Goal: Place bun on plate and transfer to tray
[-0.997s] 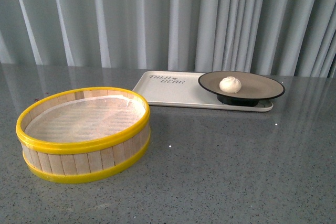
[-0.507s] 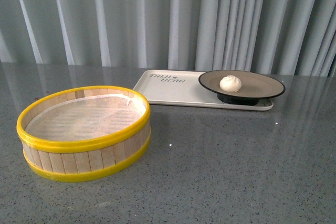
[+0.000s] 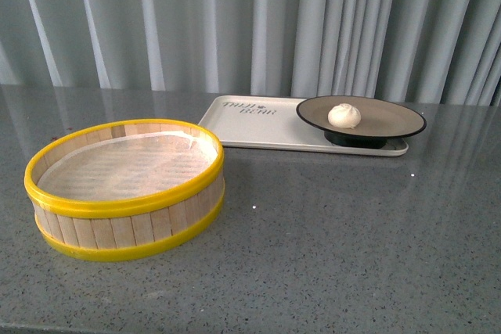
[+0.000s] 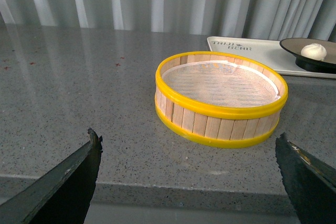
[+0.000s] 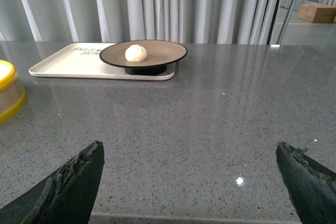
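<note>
The cream-white bun (image 3: 344, 116) (image 5: 136, 53) (image 4: 313, 51) rests on the beige black-rimmed plate (image 3: 391, 119) (image 5: 165, 52) (image 4: 294, 46). That plate stands on the right end of the cream tray (image 3: 243, 127) (image 5: 68, 64) (image 4: 247, 51) at the back of the table. Neither arm shows in the front view. My left gripper (image 4: 188, 142) is open over the table's near edge, short of the steamer basket. Over the near edge on the right, my right gripper (image 5: 189, 153) is open with nothing between its fingers, far from the plate.
A yellow-rimmed wooden steamer basket (image 3: 125, 189) (image 4: 220, 98) with nothing in it sits on the front left of the grey speckled table (image 3: 337, 240). Grey curtains hang behind. The table's near edge runs just under both grippers.
The front view has shifted slightly: the basket, tray and plate sit a little higher in the picture. The objects have not moved relative to each other.
</note>
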Motion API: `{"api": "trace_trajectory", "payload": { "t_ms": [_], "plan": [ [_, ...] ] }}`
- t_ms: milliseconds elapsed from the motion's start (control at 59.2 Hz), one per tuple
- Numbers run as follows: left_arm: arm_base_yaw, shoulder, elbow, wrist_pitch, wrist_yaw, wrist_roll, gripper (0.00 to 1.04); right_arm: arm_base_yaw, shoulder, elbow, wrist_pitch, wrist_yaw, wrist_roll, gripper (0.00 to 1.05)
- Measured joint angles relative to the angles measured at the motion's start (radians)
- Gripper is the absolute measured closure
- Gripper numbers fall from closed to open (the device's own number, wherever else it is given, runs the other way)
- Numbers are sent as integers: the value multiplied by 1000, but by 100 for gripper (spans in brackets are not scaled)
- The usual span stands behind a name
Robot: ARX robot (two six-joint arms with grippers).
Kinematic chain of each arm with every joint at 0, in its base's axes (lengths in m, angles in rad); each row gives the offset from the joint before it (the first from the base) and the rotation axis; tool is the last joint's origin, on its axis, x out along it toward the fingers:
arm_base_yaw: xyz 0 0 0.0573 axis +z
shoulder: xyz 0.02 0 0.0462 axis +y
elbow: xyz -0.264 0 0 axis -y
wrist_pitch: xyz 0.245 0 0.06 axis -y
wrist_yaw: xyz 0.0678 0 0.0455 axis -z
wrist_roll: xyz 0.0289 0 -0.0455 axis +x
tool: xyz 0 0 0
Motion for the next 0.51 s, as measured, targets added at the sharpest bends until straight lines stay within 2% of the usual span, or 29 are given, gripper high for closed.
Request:
{"api": "trace_trajectory", "payload": {
  "t_ms": [507],
  "plan": [
    [0,0,0,0,0,0,7,0,0,0,0,0,0,8]
  ]
}}
